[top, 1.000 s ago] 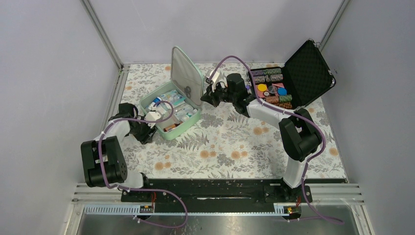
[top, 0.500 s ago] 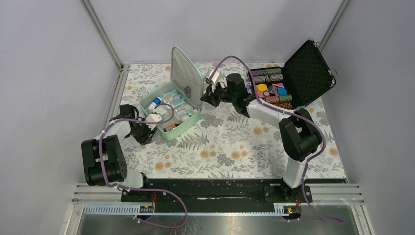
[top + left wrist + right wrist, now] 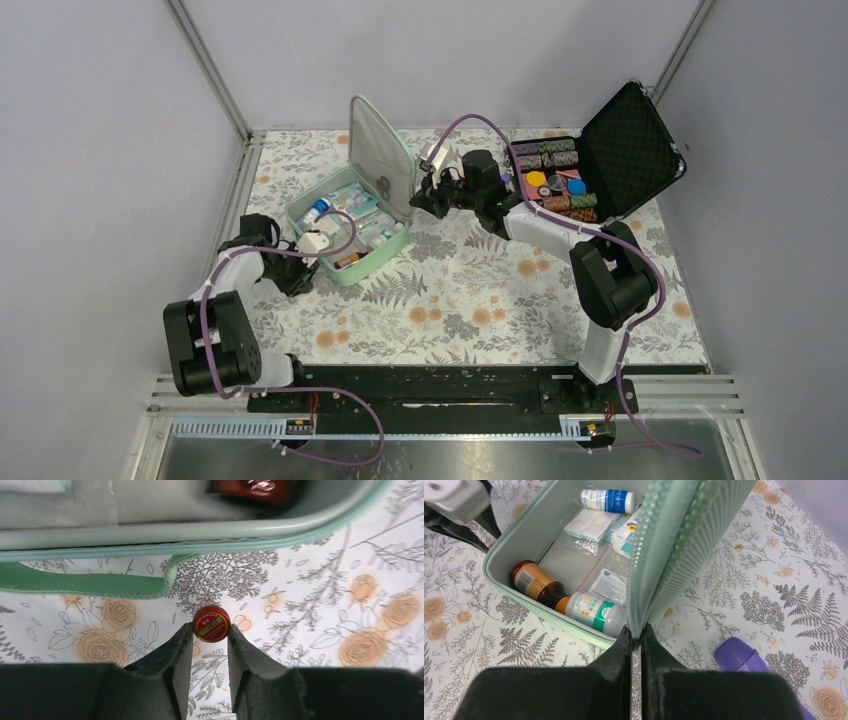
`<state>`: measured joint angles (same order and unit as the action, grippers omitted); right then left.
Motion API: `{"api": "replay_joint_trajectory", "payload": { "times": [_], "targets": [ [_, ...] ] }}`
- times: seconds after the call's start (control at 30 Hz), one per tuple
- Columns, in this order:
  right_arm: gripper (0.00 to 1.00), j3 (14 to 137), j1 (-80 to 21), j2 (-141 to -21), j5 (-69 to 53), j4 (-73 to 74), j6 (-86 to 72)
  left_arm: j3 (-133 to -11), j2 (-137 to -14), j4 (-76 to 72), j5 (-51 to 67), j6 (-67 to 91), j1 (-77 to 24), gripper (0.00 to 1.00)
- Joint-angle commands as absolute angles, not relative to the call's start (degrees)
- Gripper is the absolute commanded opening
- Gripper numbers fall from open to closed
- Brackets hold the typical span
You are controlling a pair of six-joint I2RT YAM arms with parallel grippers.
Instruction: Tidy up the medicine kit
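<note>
- The medicine kit (image 3: 348, 277) sits open on the flowered cloth (image 3: 470, 290), and its lid (image 3: 380, 155) stands up.
- Inside the kit lie a brown bottle (image 3: 535, 581), a white bottle (image 3: 591, 611) with a green label, and a blue and white roll (image 3: 606, 500).
- The right gripper (image 3: 636, 635) is pinched tight on the edge of the lid.
- A small red tin (image 3: 211, 624) is held up off the cloth just outside the kit's wall.
- The left gripper (image 3: 210, 632) has a finger close on each side of the tin. They squeeze it.
- A black case (image 3: 600, 160) stands open, well apart from the kit.

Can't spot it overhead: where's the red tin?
Left wrist view: the red tin sits between the fingertips of the left hand, just outside the medicine kit.
</note>
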<state>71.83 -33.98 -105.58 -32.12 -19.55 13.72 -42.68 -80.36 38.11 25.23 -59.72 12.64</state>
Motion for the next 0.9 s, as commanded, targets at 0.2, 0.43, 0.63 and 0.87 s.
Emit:
{"api": "replay_joint_trajectory", "payload": {
  "times": [0.2, 0.43, 0.63, 0.87],
  "targets": [
    [0.0, 71.49, -35.3, -106.7, -32.97, -12.04, 13.67, -50.3, -70.05, 45.66, 41.49, -53.14, 11.04, 0.16],
    [0.0, 71.8, -35.31, -106.92, -33.24, -12.05, 13.46, -56.76, -70.19, 19.73, 42.42, -20.37, 0.88, 0.14],
    [0.0, 71.67, -35.36, -106.96, -33.37, -11.79, 13.79, -61.32, -77.1, -4.14, 33.86, -2.71, -8.05, 0.13],
    [0.0, 70.66, -35.75, -106.11, -32.44, -11.69, 14.85, -73.03, -86.87, -13.74, 27.16, 9.13, -9.14, 0.12]
  ]
}}
